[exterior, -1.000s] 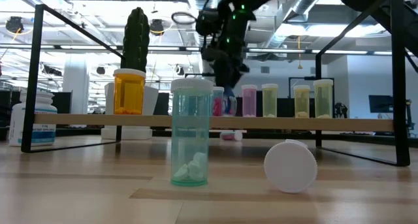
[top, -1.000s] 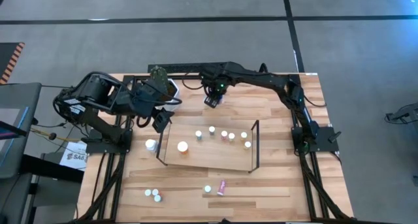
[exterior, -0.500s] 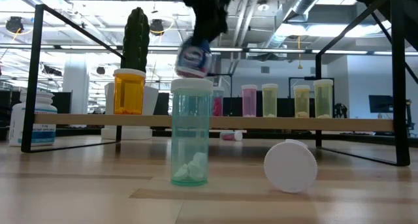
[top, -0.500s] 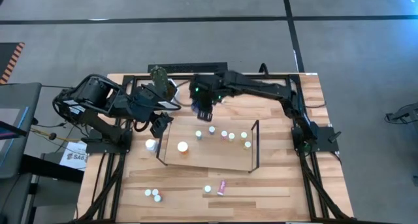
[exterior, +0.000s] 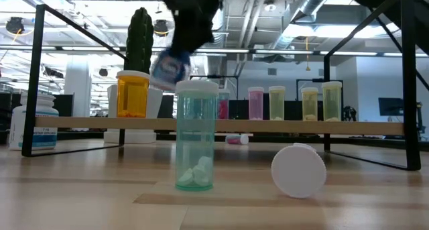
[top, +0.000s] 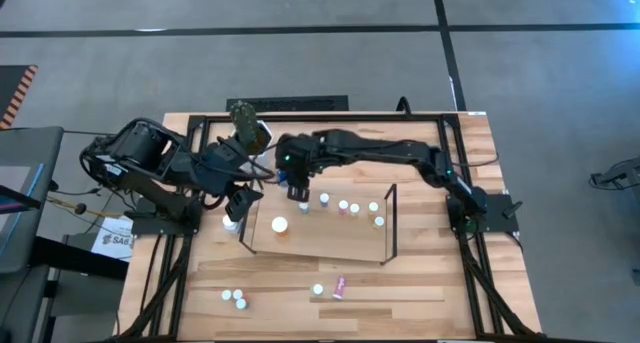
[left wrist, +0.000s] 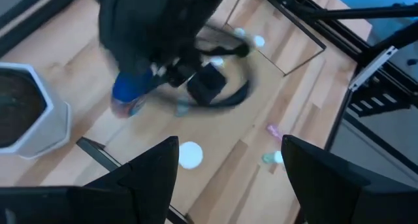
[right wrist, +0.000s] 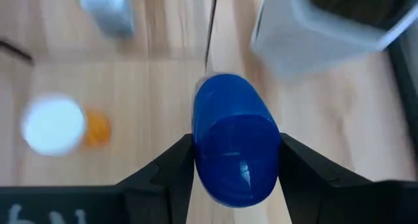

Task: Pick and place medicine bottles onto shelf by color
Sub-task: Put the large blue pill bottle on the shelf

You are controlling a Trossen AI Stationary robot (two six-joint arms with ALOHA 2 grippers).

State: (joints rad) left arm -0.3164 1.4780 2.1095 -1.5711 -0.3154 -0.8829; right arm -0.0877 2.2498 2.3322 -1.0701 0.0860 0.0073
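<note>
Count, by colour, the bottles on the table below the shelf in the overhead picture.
White-capped bottles: 3
Teal bottle: 1
Pink bottle: 1
Total: 5

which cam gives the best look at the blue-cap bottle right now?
Right wrist view: the blue-cap bottle fills the frame between the right pincer fingers. Low view shows it blurred, tilted, in the air. Left wrist view catches a blue smear. High view: partly hidden under the right pincer.
</note>
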